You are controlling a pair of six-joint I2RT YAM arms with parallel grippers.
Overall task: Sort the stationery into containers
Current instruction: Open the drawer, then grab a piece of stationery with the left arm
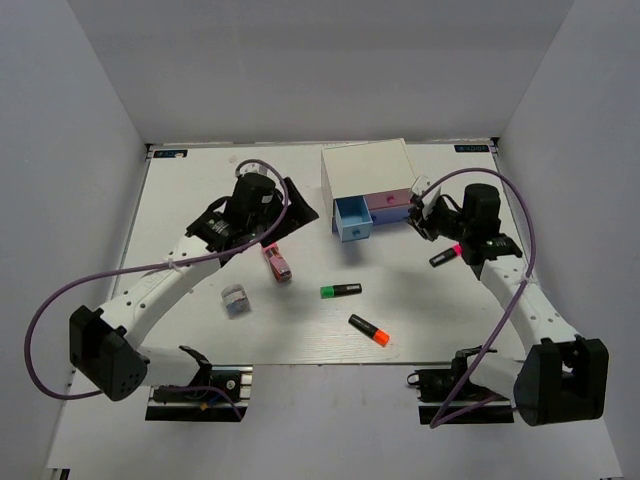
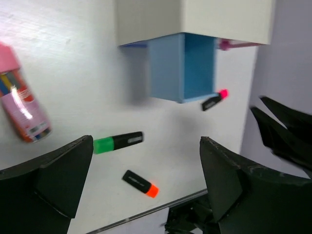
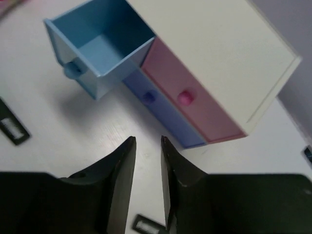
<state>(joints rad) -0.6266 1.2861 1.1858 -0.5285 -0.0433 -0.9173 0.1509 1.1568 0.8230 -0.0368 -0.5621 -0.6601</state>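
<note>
The white drawer box (image 1: 365, 172) stands at the back centre, its light-blue drawer (image 1: 352, 218) pulled out and empty inside (image 3: 105, 44). The pink drawer (image 3: 192, 100) and blue-violet lower drawer (image 3: 161, 109) are closed. On the table lie the green highlighter (image 1: 340, 291), orange highlighter (image 1: 369, 330), pink highlighter (image 1: 446, 256), pink oblong item (image 1: 277, 262) and grey-blue piece (image 1: 235, 299). My left gripper (image 1: 293, 214) hangs wide open left of the box, above the table (image 2: 146, 140). My right gripper (image 1: 421, 211), open by a narrow gap and holding nothing (image 3: 147, 140), hovers just right of the drawer fronts.
The white tabletop (image 1: 200, 200) is walled in by grey panels on three sides. Purple cables loop from both arms. In the left wrist view the right arm's dark fingers (image 2: 285, 131) show at the right edge.
</note>
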